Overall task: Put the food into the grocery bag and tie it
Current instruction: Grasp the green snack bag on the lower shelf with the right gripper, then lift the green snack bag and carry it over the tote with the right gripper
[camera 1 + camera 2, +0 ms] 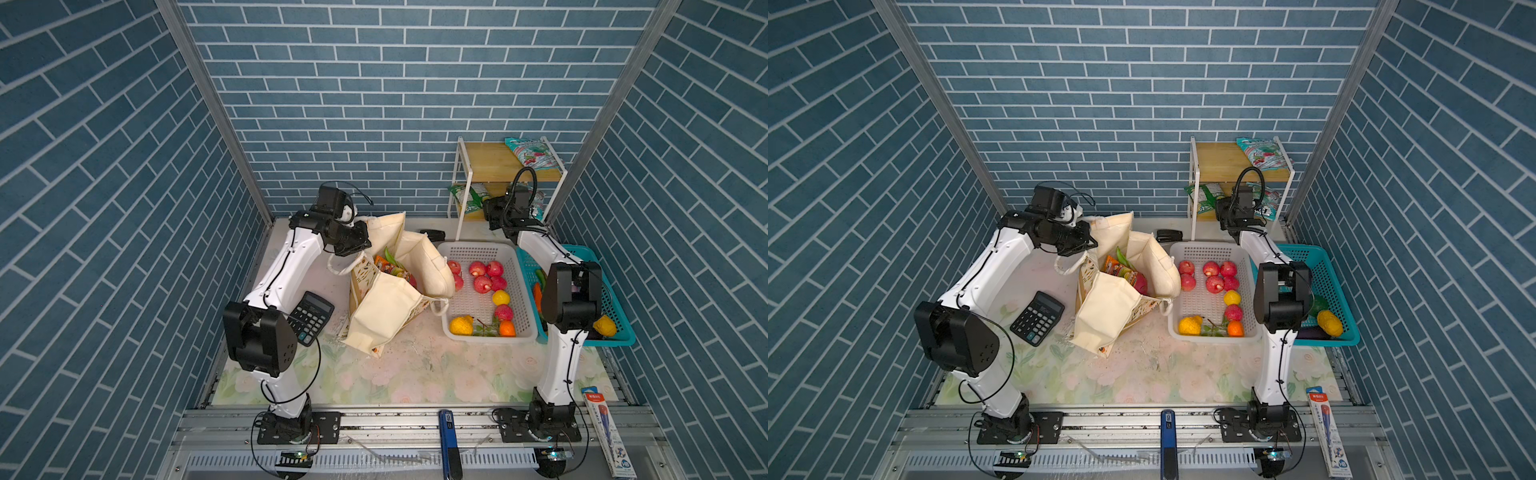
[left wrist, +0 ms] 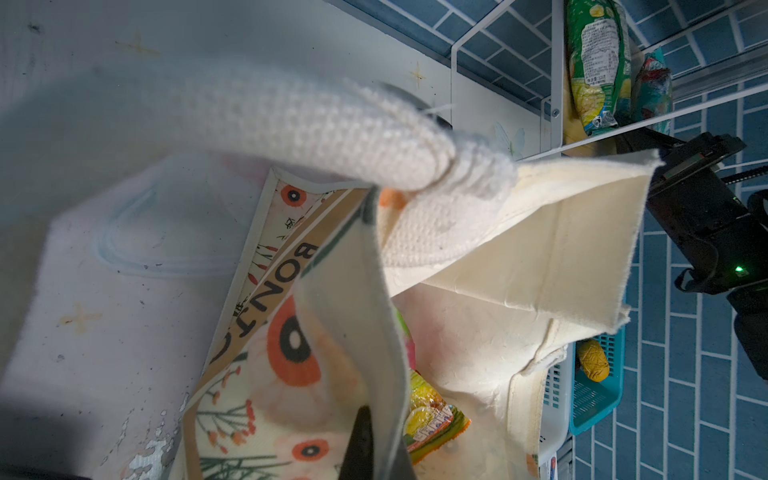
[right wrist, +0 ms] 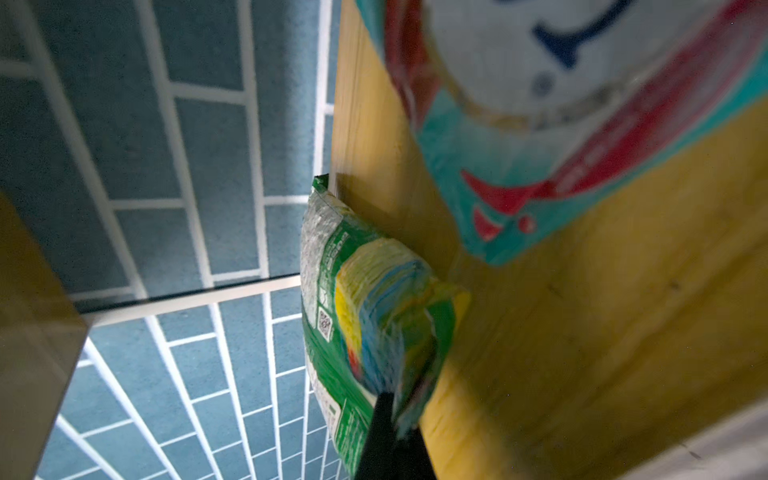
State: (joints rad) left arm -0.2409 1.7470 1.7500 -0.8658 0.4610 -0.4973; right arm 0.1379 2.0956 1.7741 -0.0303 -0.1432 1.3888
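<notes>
Top views: the grocery bag stands open on the surface, just left of the white basket. A snack packet shows inside it. My left tool sits at the bag's far rim. My right tool reaches into the lower level of the shelf.

Left wrist: the left tool is clamped shut on the bag's cream rim panel.

Right wrist: the right tool is closed, apparently pinching the green packet. The view is blurred at the tips.

The grocery bag is cream with orange flowers, the snack packet green and yellow
</notes>
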